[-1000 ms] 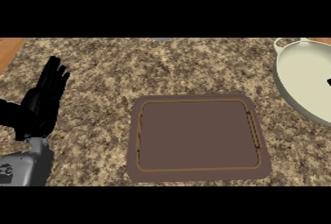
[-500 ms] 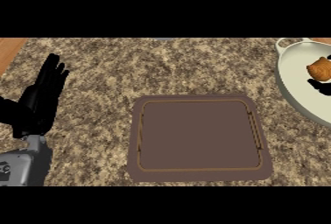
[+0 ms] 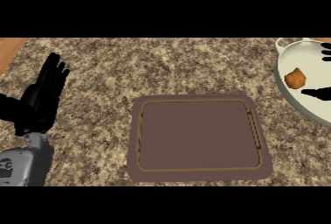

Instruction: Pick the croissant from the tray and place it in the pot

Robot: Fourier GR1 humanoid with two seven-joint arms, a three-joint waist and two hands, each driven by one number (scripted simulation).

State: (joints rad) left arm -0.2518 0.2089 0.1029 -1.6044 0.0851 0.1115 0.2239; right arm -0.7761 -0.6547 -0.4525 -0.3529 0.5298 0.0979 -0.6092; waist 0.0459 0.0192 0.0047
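Observation:
The brown croissant (image 3: pixel 295 78) lies inside the cream pot (image 3: pixel 287 54) at the right edge of the head view. Only the black fingertips of my right hand (image 3: pixel 317 92) show there, spread above and below the croissant and apart from it, so the hand is open. The brown tray (image 3: pixel 197 138) sits in the middle of the counter with nothing on it. Far from both, my left hand (image 3: pixel 42 96) rests open at the left edge, fingers pointing up.
The speckled granite counter (image 3: pixel 161 65) spreads around the tray. A strip of wooden surface (image 3: pixel 9 50) shows at the upper left corner. The pot's handle (image 3: pixel 281 42) sticks out at its top left.
The croissant came into view over the pot with my right hand and now lies further left inside it. The right hand's fingers have drawn away from it. The left hand has stayed still.

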